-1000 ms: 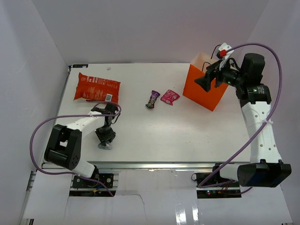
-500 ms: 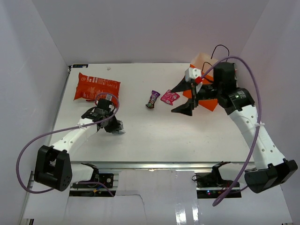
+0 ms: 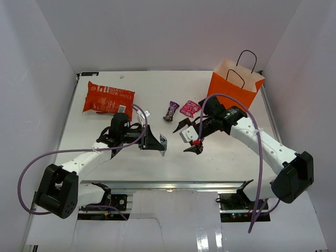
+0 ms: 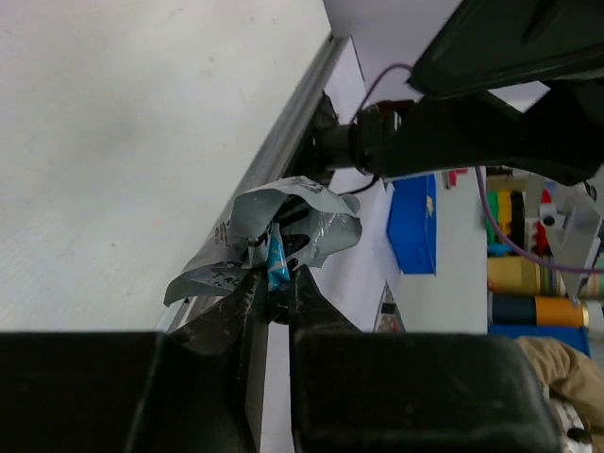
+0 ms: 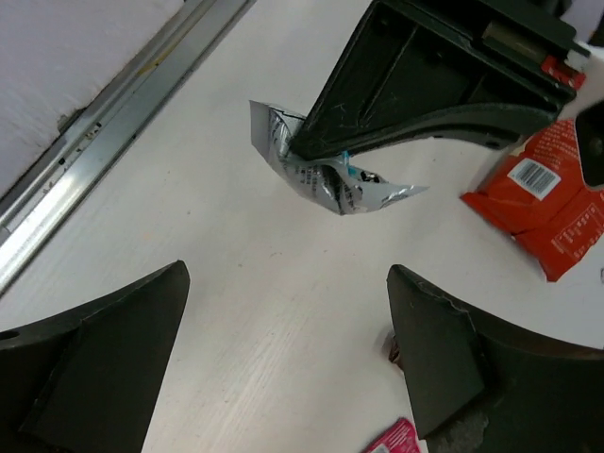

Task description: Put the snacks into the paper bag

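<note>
My left gripper (image 3: pixel 158 143) is shut on a crumpled silver-blue snack wrapper (image 3: pixel 164 139), holding it well above the table's middle. In the left wrist view the wrapper (image 4: pixel 283 226) sticks out past the pinched jaws (image 4: pixel 275 286). My right gripper (image 3: pixel 188 137) stands wide open a short way to its right, facing it, with nothing between its fingers. The right wrist view shows the wrapper (image 5: pixel 326 179) ahead of the spread gripper (image 5: pixel 288 278). The orange paper bag (image 3: pixel 235 89) stands upright at the back right. The red-orange chip bag (image 3: pixel 107 98) lies at the back left.
A purple candy (image 3: pixel 170 111) and a pink candy (image 3: pixel 190 108) lie side by side behind the grippers, left of the bag. The pink one's corner (image 5: pixel 396 439) shows by the right finger. The table's metal front rail (image 5: pixel 104 104) runs close by.
The left gripper closed on the silver-blue wrapper near the front left and carried it right to the middle. The right arm swung from over the paper bag down towards it.
</note>
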`<state>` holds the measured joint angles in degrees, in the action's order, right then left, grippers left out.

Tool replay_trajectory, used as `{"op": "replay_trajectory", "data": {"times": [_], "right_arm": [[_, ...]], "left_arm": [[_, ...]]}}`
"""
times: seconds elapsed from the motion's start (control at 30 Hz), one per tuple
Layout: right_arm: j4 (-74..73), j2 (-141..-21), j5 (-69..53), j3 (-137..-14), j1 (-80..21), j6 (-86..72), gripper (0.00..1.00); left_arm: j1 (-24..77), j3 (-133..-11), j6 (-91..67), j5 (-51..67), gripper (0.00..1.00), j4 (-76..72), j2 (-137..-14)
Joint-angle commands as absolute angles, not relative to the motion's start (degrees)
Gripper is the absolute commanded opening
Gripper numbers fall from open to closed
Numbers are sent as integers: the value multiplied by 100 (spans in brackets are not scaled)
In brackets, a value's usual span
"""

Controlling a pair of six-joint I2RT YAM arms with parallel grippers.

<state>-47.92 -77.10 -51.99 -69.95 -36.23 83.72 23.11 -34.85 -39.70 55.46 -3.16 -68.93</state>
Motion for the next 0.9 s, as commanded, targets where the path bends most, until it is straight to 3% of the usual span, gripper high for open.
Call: {"op": "replay_trajectory", "data": {"times": [0.0, 0.33, 0.5, 0.73, 0.87], "right_arm": [[-4624, -7927, -4861, -7075, -3972, 9571, 91], [-3999, -8244, -4184, -7005, -4693, 9580, 100], [-3920, -8262, -3973, -6829, -4790, 9580, 87], [-3823, -8429, -3604, -6767, -4799, 9536, 51], [-3849, -8455, -3507, -6794, -4816, 9571, 33]], "left_arm": [[2478, -3630, -3938, 6337, 10, -721, -6978], [2856, -3806, -3911, 6337, 13, -721, -7374], [2865, -3841, -3902, 6363, 14, -721, -7426], [2865, -3929, -3911, 6477, 15, -729, -7506], [2865, -4016, -3981, 6539, 29, -738, -7480]]}}
